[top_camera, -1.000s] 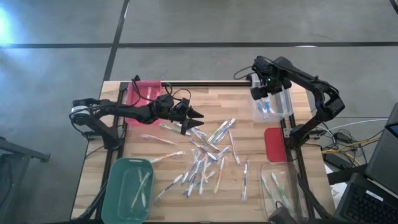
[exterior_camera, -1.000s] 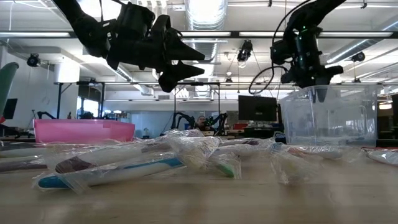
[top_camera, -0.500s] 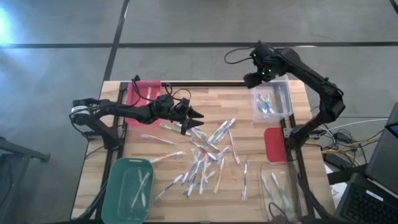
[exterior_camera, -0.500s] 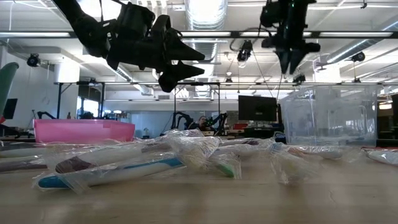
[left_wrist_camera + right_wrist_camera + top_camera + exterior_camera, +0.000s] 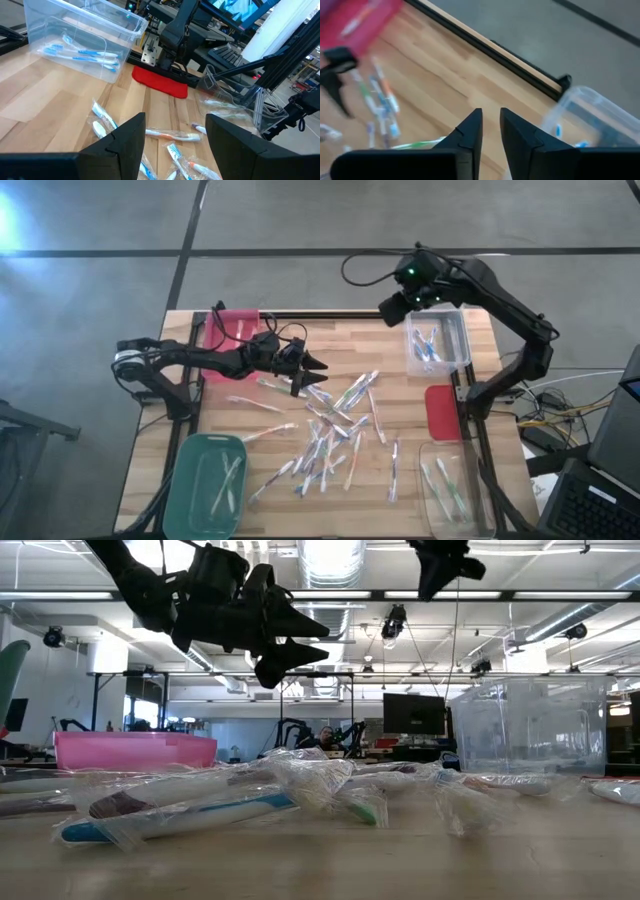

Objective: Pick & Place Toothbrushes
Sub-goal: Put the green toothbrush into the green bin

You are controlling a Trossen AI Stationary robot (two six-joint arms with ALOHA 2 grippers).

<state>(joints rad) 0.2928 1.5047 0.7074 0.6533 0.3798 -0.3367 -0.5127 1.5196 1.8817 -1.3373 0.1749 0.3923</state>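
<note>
We see L gripper [image 5: 306, 370] spread open over the toothbrushes [image 5: 330, 435]; R gripper [image 5: 392, 308] near-shut, empty, high up left of clear bin [image 5: 437, 345].

Wrapped toothbrushes [image 5: 200, 802] litter the table [image 5: 400, 865] between pink bin [image 5: 135, 750] and clear bin [image 5: 530, 730].

Even, diffuse overhead light fills the scene; in the low view the ceiling light strips [image 5: 330, 595] glare white at twelve o'clock and turn the arms into dark silhouettes. In that view the nearest wrapped toothbrushes [image 5: 190, 810] are soft, out of focus. The right wrist view is smeared by motion blur, its pink bin [image 5: 360, 20] at ten o'clock a streak, while the table [image 5: 400, 460] from above carries only faint shadows.
</note>
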